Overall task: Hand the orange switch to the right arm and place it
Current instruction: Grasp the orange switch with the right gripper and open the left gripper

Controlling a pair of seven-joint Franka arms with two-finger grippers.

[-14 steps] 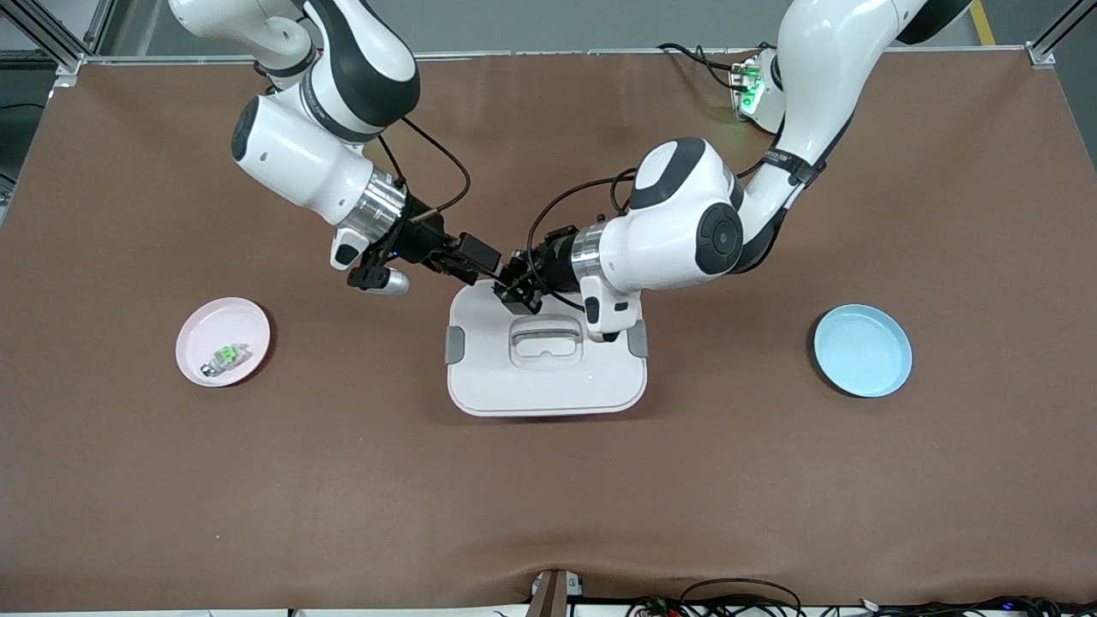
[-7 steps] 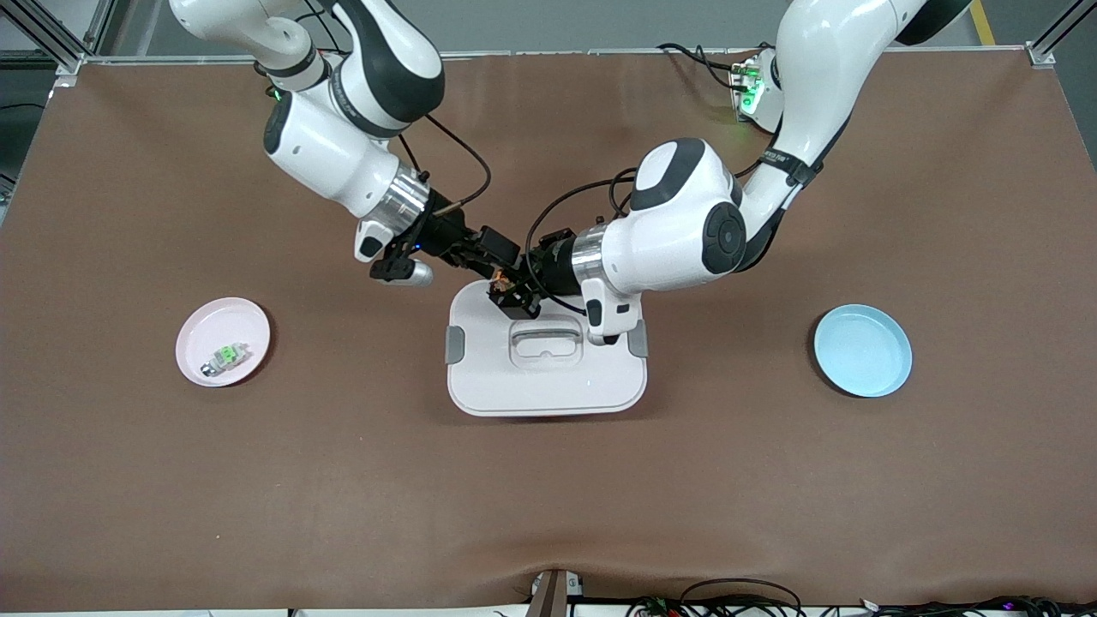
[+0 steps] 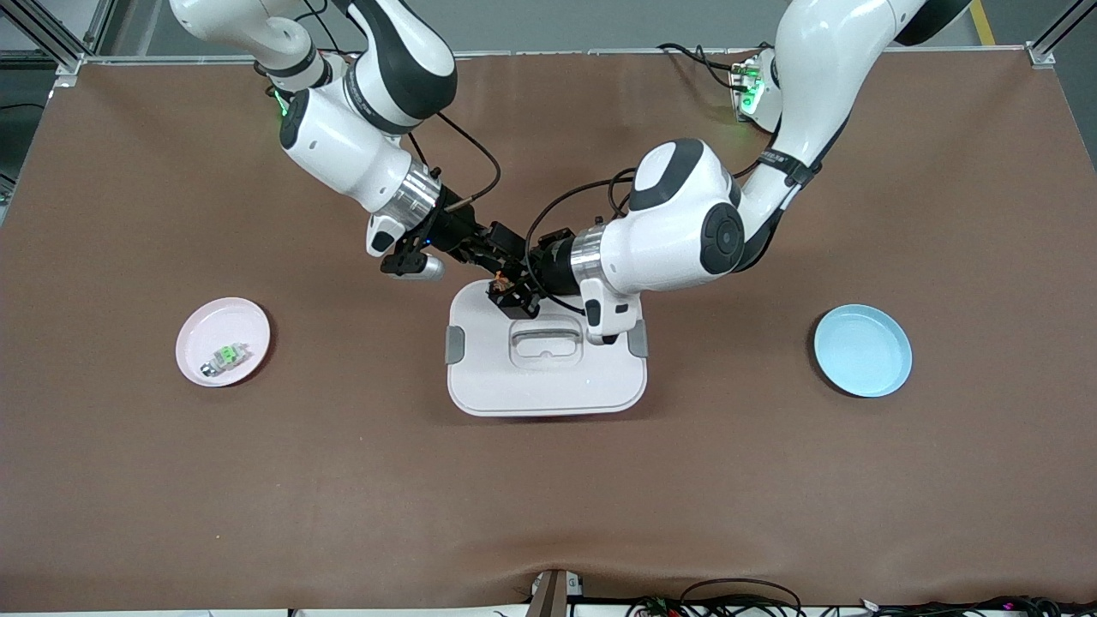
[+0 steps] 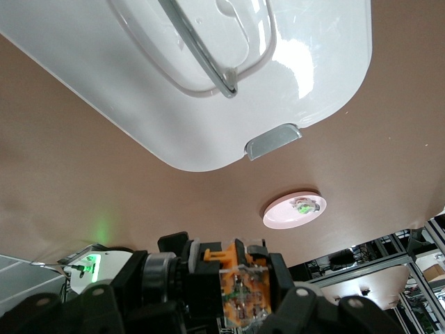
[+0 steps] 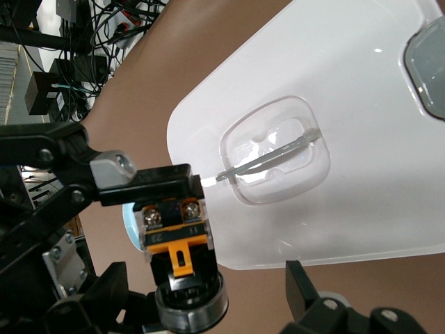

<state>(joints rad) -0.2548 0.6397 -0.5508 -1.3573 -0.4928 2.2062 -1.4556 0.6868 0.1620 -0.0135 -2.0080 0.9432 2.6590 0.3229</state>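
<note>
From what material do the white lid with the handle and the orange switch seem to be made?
The white lid looks like glossy moulded plastic: it shows bright reflections and rounded corners. Its handle seems to be a grey plastic bar. The orange switch appears to be orange plastic with small metal screws on a pale face.

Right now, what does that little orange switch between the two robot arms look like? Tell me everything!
The switch is a tiny blocky part, with an orange body, a pale face showing two screws, and a round black-and-silver end. It looks like plastic and metal. It is up in the air over the edge of the white lid nearest the robots. The left pincer is shut on it. The right pincer is open, with one finger at each side, not yet gripping.
</note>
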